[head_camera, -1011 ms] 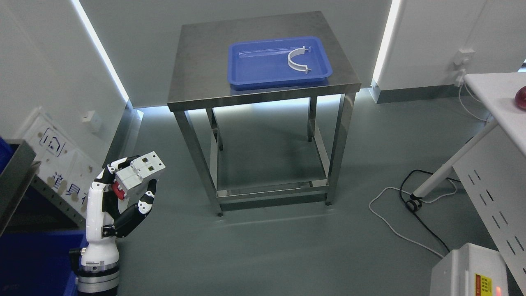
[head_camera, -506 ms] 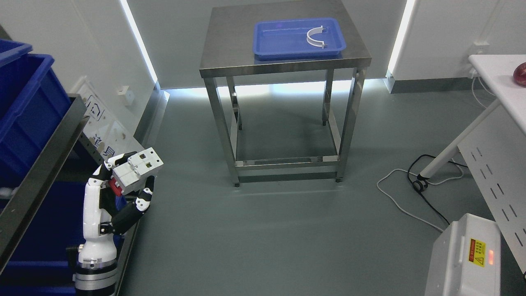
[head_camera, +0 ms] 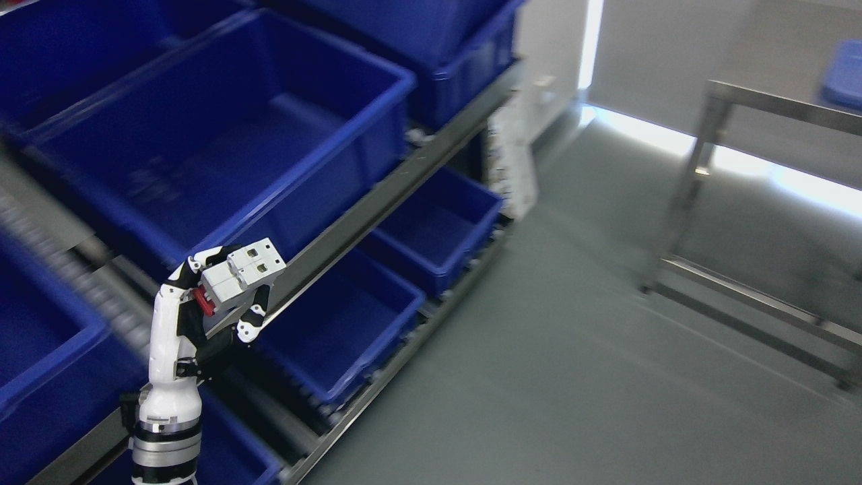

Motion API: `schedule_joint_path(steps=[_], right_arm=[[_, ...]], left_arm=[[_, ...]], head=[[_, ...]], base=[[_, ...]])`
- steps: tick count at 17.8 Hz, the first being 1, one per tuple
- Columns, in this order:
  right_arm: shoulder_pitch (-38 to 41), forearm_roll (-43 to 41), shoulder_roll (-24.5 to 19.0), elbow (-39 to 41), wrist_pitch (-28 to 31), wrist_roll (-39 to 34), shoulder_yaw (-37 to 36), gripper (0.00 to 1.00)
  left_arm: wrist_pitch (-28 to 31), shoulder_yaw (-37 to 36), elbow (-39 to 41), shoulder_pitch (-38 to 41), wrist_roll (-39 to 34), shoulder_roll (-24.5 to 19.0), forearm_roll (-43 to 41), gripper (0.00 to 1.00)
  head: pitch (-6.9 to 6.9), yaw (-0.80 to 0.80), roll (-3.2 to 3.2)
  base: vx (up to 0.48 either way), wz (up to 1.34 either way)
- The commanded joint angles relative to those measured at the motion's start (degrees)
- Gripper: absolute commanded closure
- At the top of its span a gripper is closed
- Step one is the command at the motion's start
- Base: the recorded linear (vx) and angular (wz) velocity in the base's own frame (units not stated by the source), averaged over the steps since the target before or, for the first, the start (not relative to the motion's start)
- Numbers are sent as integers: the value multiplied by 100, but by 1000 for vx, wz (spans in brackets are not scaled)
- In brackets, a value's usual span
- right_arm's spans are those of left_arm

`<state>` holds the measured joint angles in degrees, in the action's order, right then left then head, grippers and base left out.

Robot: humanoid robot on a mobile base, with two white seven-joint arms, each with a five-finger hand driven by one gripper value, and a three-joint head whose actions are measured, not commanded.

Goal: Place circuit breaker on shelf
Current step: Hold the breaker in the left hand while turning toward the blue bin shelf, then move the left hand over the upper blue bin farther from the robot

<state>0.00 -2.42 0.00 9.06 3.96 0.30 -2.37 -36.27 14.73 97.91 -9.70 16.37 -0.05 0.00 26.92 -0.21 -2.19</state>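
My left hand [head_camera: 222, 303] comes up from the lower left and is shut on a light grey circuit breaker [head_camera: 241, 271] with a red lever on its side. It holds the breaker upright in the air in front of the metal shelf rail [head_camera: 377, 202]. A large blue bin [head_camera: 222, 135] sits on the upper shelf just behind and above the hand. Lower blue bins [head_camera: 337, 323] sit on the shelf level below. The right hand is out of view.
More blue bins stand at the top [head_camera: 431, 40] and at the far left [head_camera: 40, 350]. A steel table frame [head_camera: 700, 175] stands at the right on the grey floor [head_camera: 572, 377]. The picture is blurred by motion.
The whole view has swung left: the table has slid to the right edge and the shelf with blue bins now fills the left. The hand still holds the breaker the same way.
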Motion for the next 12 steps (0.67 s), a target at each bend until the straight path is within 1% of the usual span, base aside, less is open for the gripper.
schedule_joint_path(steps=[1,2,3,5,7,8,9,11,12], right_arm=[[88,-4,100,-1,-124,-12,0,0],[88,-4,100,-1,-124,-12,0,0],[88,-4,100,-1,-124,-12,0,0],[88,5,100,-1,-124,-12,0,0],[88,-4,100,-1,-124,-12,0,0],[88,-4,100,-1,-124,-12,0,0],[88,-4,100,-1,-124,-12,0,0],[88,5,100,-1,-124,-12,0,0],[88,-4,100,-1,-124,-12,0,0]], left_arm=[[190,-1583,18,-856,6,-95,-114,87],[373,-1857,18,-1120,-29,-95,-114,87],[645,-1938,18,-1375,-46,-95,-114,87],[1443,-1747,9,-1692,-3,-95,-132,87],[2068,-1439,9,-1973,59,-95,-149,87],[2445,-1377,9,-2114,172,-256,-149,87],[2797,-1350,9,-2272,321,-546,-158,87],[3439,-1376,-69,-2544,681,-1266,-158,87],[3721,-1403,-322,-2851,1014,-1574,-167,87]], head=[[0,0,0],[0,0,0],[0,0,0],[0,0,0],[-1,0,0],[-1,0,0],[-1,0,0],[-2,0,0],[-2,0,0]], base=[[-257,1811],[-242,1838],[-242,1838],[-115,1615],[-27,1213],[34,957],[34,957],[66,577],[69,350]])
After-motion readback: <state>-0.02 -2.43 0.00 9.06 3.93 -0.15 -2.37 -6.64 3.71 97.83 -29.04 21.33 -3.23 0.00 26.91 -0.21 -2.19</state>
